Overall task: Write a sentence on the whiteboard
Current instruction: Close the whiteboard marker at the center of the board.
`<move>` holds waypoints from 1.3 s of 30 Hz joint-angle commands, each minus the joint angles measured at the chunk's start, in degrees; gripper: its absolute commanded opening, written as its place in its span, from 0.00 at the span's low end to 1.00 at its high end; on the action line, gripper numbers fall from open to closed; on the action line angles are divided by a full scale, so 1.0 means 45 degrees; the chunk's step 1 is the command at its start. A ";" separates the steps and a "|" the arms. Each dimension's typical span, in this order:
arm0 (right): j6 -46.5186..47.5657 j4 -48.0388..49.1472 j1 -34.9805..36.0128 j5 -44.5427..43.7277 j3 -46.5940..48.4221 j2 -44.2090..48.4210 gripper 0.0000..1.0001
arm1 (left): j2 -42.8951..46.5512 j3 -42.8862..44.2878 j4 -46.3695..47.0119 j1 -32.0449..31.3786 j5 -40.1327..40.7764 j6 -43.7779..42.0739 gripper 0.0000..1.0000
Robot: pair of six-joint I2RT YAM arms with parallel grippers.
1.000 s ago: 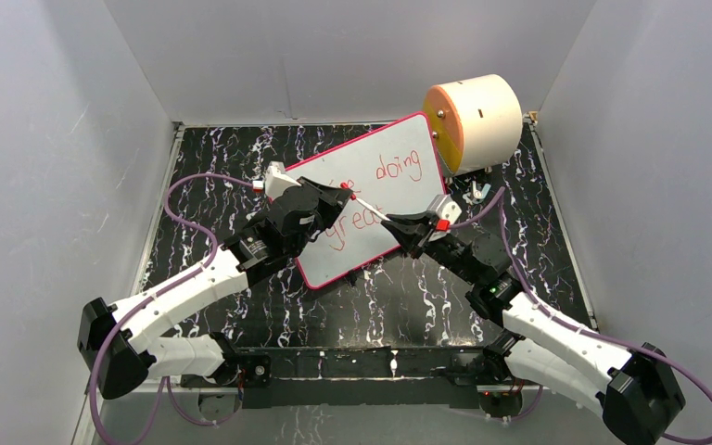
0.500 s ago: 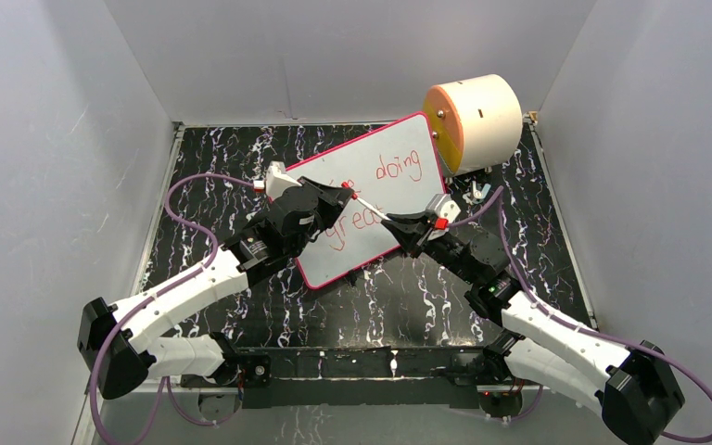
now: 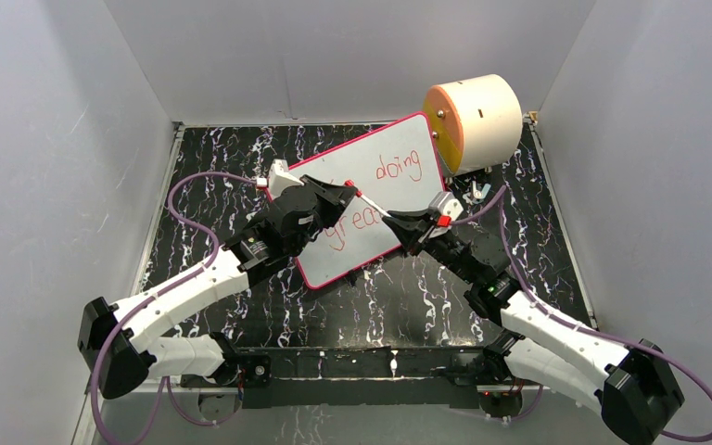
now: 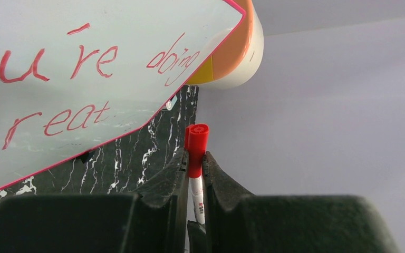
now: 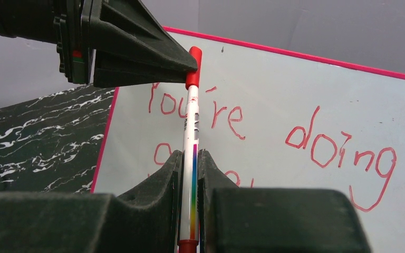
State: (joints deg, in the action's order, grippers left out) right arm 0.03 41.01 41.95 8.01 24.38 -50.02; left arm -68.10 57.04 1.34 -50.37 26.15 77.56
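Two-arm hold on one marker above the whiteboard. The whiteboard (image 3: 404, 195) lies flat on the dark marbled table (image 3: 408, 297) at mid-scene. It is turned so that one corner points far-right toward the cream cylinder (image 3: 482, 116), which it appears to touch. The sentence (image 3: 399, 167), in red, reads "You're doing great" on two lines, as the left wrist view shows in large part.

The left gripper (image 3: 345, 192) is over the board's left half, hiding part of the first line from above. Its jaws are clamped on the red cap (image 4: 196, 139) of the marker (image 3: 371, 206). The right gripper (image 3: 397, 221) is over the board's near-right edge, just right of "great". Its jaws are pinched on the white barrel, as seen from the right wrist (image 5: 190, 155).

The marker (image 5: 191, 132) spans the gap between the two grippers, cap end to the left. It is held above the written lines. Whether the cap is fully seated on the barrel cannot be told.
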 commanded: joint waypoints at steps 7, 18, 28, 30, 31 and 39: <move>-0.0975 0.2806 -0.0068 -0.0805 -0.0415 -0.0503 0.00 | -0.0434 0.0029 0.0766 0.0012 -0.0787 -0.0204 0.00; -0.1433 0.6747 -0.0085 -0.1682 -0.0625 -0.2482 0.00 | -0.0818 -0.0038 0.1250 0.0002 -0.1719 -0.0075 0.00; -0.1286 0.8044 -0.0073 -0.2112 -0.0387 -0.3524 0.00 | -0.0329 -0.0150 0.0997 -0.0018 -0.1328 -0.1608 0.00; -0.1287 0.7946 -0.0080 -0.2034 -0.0579 -0.3312 0.00 | 0.0087 -0.0155 0.0888 0.0001 -0.0769 -0.2367 0.20; -0.1295 0.7909 -0.0082 -0.1919 -0.0651 -0.3220 0.00 | 0.0244 -0.0155 0.0848 0.0016 -0.0594 -0.2755 0.29; -0.1630 0.8049 -0.0075 -0.1187 -0.1156 -0.2903 0.00 | 0.0163 0.0703 0.0946 0.0715 -0.1728 -0.4299 0.61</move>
State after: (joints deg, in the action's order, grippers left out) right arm -6.31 72.18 41.74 1.15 19.79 -64.42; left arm -67.66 57.30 4.93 -48.45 19.90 63.24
